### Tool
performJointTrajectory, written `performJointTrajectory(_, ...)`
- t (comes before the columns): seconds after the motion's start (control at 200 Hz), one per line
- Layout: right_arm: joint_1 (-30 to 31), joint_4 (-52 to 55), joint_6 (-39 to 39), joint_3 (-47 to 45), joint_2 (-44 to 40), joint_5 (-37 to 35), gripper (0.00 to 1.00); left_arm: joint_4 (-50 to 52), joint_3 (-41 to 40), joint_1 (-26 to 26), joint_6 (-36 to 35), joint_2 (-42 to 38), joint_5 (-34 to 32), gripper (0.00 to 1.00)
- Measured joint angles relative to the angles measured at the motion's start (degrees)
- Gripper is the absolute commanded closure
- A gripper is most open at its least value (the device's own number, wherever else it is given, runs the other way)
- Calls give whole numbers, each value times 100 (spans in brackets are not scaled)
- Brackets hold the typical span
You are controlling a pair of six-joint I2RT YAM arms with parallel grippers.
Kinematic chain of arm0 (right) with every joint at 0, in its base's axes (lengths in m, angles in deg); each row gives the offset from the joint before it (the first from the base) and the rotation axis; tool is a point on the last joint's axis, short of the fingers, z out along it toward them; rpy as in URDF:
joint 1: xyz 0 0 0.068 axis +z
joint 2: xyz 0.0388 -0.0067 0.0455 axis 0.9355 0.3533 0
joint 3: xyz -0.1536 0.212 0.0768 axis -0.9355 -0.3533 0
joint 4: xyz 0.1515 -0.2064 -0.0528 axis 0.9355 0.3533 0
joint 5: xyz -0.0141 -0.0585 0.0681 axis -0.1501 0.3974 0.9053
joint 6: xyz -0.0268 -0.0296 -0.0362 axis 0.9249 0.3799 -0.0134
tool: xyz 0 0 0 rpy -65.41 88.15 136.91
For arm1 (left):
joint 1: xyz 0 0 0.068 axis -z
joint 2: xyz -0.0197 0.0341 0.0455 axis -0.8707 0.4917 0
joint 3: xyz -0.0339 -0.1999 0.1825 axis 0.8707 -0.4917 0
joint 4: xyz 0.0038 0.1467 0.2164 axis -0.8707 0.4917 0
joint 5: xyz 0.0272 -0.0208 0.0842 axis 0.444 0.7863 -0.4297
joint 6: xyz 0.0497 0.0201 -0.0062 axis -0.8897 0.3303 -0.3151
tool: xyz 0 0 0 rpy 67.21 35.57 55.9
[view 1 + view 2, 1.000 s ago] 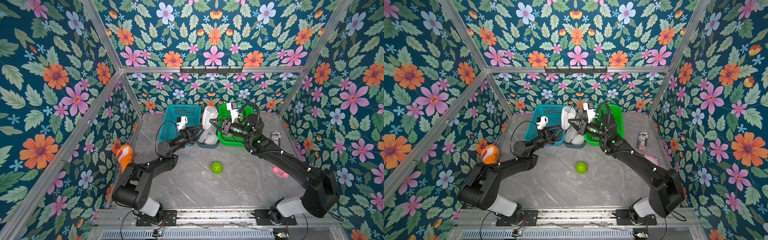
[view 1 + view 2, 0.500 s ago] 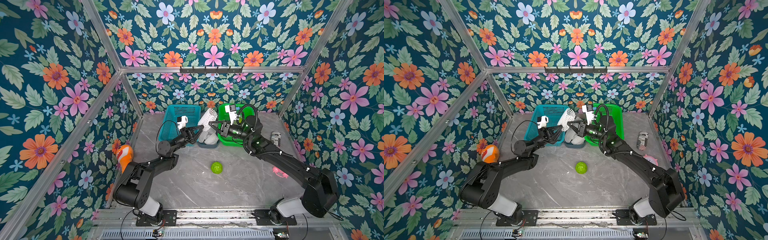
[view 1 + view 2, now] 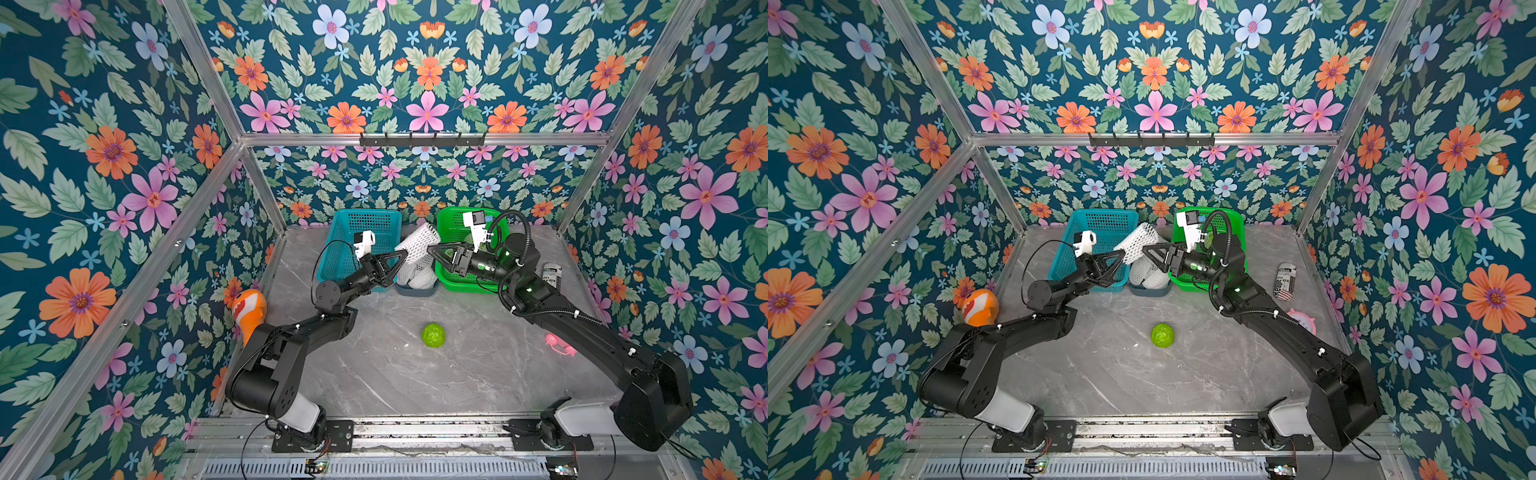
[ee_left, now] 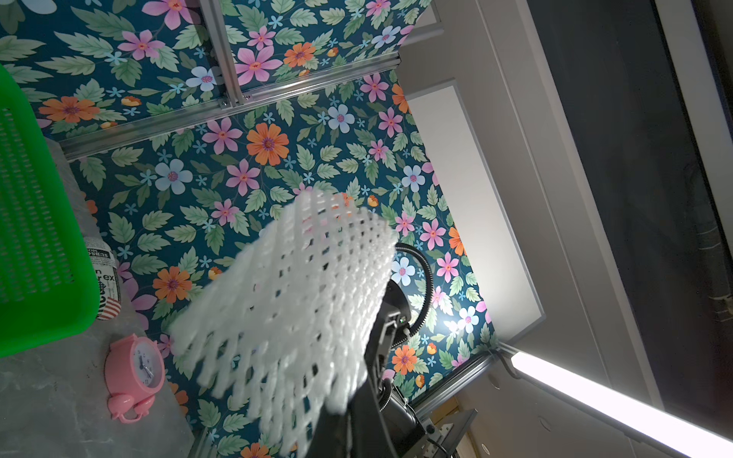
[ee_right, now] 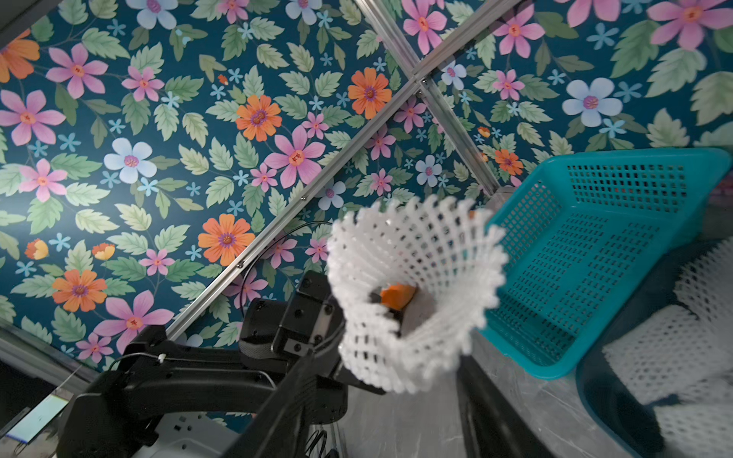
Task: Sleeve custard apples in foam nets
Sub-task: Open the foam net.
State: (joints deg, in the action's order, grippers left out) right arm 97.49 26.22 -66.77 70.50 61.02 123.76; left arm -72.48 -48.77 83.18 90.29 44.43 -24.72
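Left fingers [image 3: 395,257] are clamping shut on a foam net [image 3: 419,242], holding it up by the bin of spare nets [image 3: 415,277]. Right fingers [image 3: 441,250] are sitting spread apart just beside it (gripping nothing). A custard apple [image 3: 433,335] is lying alone mid-surface [image 3: 465,374].

Foam, plastic, metal, stone-look top.
Foam net [image 4: 293,317]: white soft foam mesh, matt. Custard apple [image 3: 433,335]: green, bumpy, dull skin. Blue basket [image 5: 595,257] and green basket [image 4: 35,238]: perforated hard plastic, green one glossier. Table [image 3: 415,382]: grey marbled, smooth, slight sheen. Frame rails [image 3: 291,139]: brushed bare metal. Walls [image 3: 104,145]: flat floral print, matt. Arms [image 3: 291,345]: black, matt casing. Pink clock [image 4: 135,368]: smooth shiny plastic. Clownfish toy [image 3: 249,307]: smooth orange-white, slight gloss.
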Motion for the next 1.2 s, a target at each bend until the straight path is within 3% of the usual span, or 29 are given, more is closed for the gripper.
performJointTrajectory(0.185,-437,-527,-782,-564,-48,-7,43,2,203,-15,-35,-7,-4,100)
performJointTrajectory(0.345,-431,-1399,-1596,-466,623,352,50,2,457,-15,-61,-7,-55,100)
performJointTrajectory(0.75,146,-3853,-3698,802,2704,1045,64,-31,874,26,-85,-142,-107,100)
performJointTrajectory(0.96,271,-4876,-4328,999,2741,1287,65,-37,848,42,-114,-122,-63,100)
performJointTrajectory(1.2,247,-5182,-4570,883,2514,1491,65,-39,782,35,-223,-131,-37,100)
